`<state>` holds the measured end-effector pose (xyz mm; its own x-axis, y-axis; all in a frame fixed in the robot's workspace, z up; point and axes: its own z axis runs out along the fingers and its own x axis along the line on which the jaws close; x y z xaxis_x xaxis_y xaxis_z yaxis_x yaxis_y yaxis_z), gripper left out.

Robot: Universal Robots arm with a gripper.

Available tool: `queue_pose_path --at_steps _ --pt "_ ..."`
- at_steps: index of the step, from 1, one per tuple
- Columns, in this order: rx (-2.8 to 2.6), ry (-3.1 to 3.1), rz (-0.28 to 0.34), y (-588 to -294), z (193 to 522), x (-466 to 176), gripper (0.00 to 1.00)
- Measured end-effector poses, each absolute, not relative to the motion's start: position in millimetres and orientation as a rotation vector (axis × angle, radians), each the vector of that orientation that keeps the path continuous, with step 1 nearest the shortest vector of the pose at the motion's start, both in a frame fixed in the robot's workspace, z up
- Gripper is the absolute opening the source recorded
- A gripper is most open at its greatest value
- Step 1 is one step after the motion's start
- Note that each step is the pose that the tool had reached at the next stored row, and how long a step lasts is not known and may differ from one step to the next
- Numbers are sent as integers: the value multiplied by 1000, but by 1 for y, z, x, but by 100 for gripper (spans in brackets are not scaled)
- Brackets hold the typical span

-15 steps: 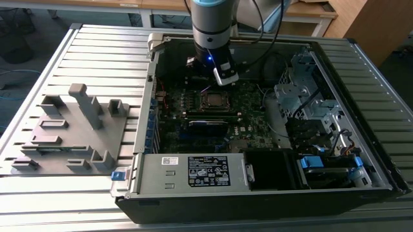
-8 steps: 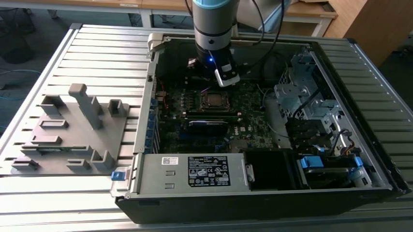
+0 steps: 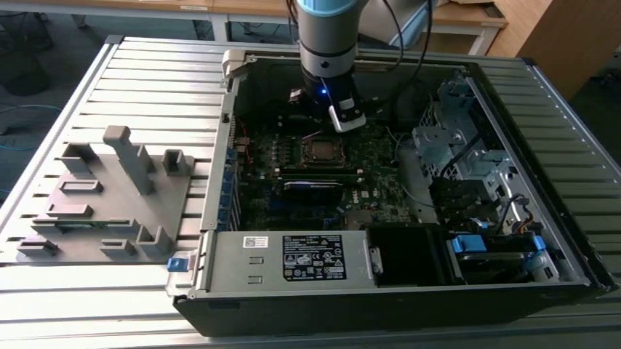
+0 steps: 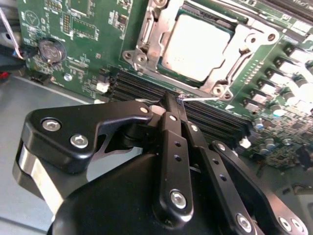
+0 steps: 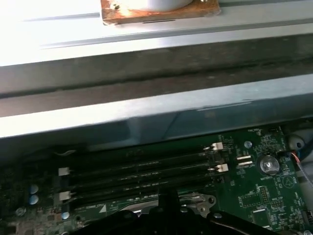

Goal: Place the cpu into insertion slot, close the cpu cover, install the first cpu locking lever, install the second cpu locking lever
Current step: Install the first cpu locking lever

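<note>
silvery-grey, the cpu [image 4: 195, 44] lies flat in the insertion slot [image 4: 176, 76] near the middle of the dark green motherboard [image 4: 83, 29]. the cpu cover [image 4: 146, 34] is down around it, its metal frame bordering the chip on all sides.

the black hand [image 4: 172, 98] hangs over the long black memory slots [image 4: 142, 88], just beside the socket's edge, with the cpu a little beyond its tip. its two fingers [image 4: 168, 132] are clenched together, with no gap between them. a thin wire lever [image 4: 200, 98] runs along the socket's near edge and meets the fingertips; i cannot tell whether it is pinched between them or only touching.

a round coin cell [image 4: 49, 50] sits on the board well apart from the socket.

in the exterior view the arm [image 3: 330, 43] reaches down into the open computer case [image 3: 291, 291] from its far edge, above the cpu [image 3: 321, 150]. the case rests on a slatted metal counter [image 3: 145, 73], and a grey fixture block [image 3: 107, 203] lies on the counter at the exterior view's left of the case.
</note>
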<state>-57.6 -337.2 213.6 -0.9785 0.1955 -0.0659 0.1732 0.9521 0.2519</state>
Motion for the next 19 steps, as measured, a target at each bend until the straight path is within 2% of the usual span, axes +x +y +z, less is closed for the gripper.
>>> queue_pose_path --at_steps 19 --pt "389 2994 369 -332 206 -53 10"
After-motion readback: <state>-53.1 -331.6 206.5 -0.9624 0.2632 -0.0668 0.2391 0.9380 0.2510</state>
